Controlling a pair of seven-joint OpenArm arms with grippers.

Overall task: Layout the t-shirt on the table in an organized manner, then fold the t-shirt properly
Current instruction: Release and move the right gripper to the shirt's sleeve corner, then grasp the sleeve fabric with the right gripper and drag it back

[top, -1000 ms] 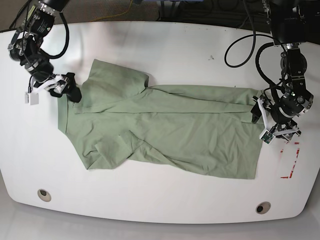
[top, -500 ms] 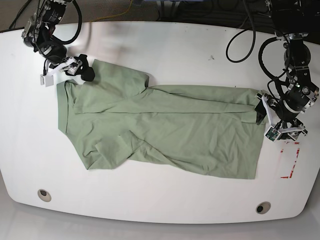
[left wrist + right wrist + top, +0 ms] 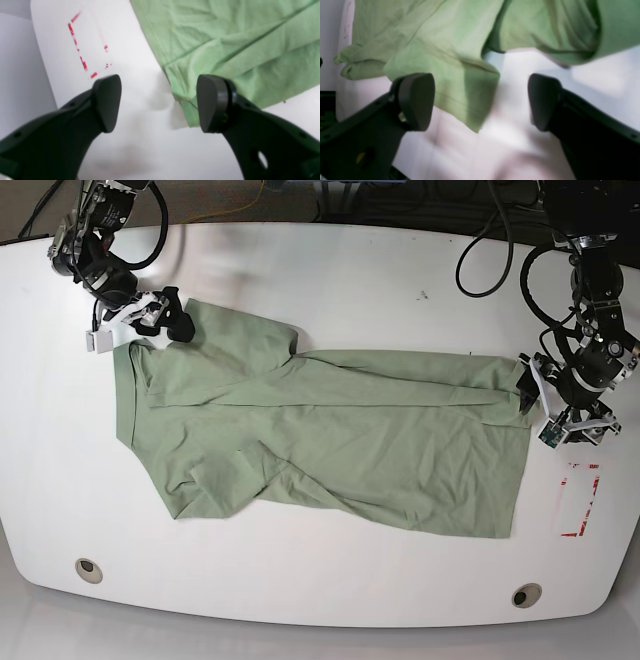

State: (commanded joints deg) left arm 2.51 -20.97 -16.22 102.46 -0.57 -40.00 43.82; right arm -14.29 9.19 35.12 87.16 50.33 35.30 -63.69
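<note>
The pale green t-shirt [image 3: 330, 435] lies spread across the white table [image 3: 330, 270], neck end to the left and hem to the right, with folds along its upper side. My left gripper [image 3: 528, 390] hovers open at the hem's upper corner. In the left wrist view the hem corner [image 3: 185, 105] lies beside one of the fingers [image 3: 212, 102] of that open gripper [image 3: 158, 102], with nothing held. My right gripper [image 3: 170, 320] is open over the upper sleeve. In the right wrist view a sleeve edge [image 3: 470, 100] lies between the spread jaws of this gripper [image 3: 480, 100].
Red tape marks [image 3: 578, 500] sit near the table's right edge, also in the left wrist view as red tape marks [image 3: 82, 50]. Two grey grommets [image 3: 88, 568] [image 3: 526, 595] lie near the front edge. A small white tag [image 3: 100, 338] hangs beside the right gripper. Cables trail behind the table.
My right gripper rose from the shirt's left edge to the upper sleeve and edged slightly right. My left gripper drifted up and right, staying by the hem corner.
</note>
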